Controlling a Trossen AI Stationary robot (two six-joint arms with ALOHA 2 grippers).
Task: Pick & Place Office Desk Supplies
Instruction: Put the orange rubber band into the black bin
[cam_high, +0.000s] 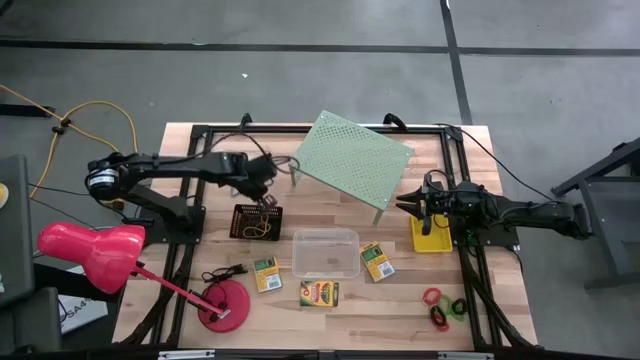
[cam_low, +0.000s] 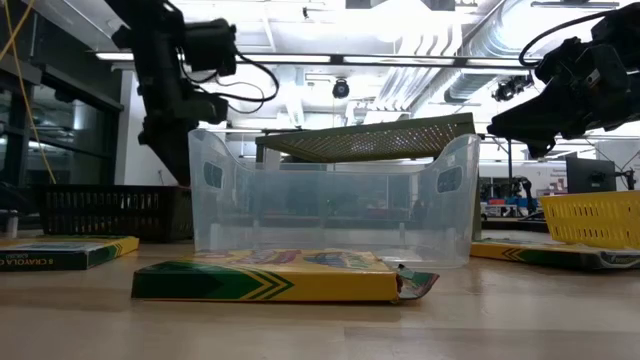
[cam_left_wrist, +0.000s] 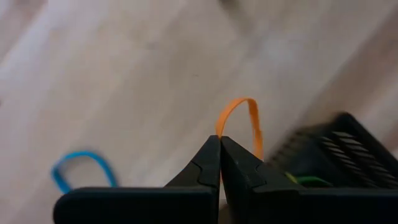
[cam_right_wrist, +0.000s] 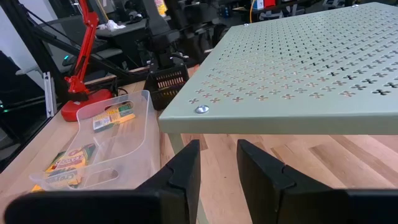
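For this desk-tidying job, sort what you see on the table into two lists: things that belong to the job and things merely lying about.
Belongs to the job:
- orange rubber band, pinched in the left end effector
- blue rubber band
- black mesh tray
- clear tub
- yellow basket
- crayon boxes
- little rings

Just lying about:
- pink desk lamp
- green perforated shelf

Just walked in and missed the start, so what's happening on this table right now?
The left gripper is shut on an orange rubber band, held up beside the black mesh tray. A blue band lies on the wood below it. The right gripper is open and empty, above the yellow basket and facing the green shelf. The clear tub, three crayon boxes and the little rings sit untouched.
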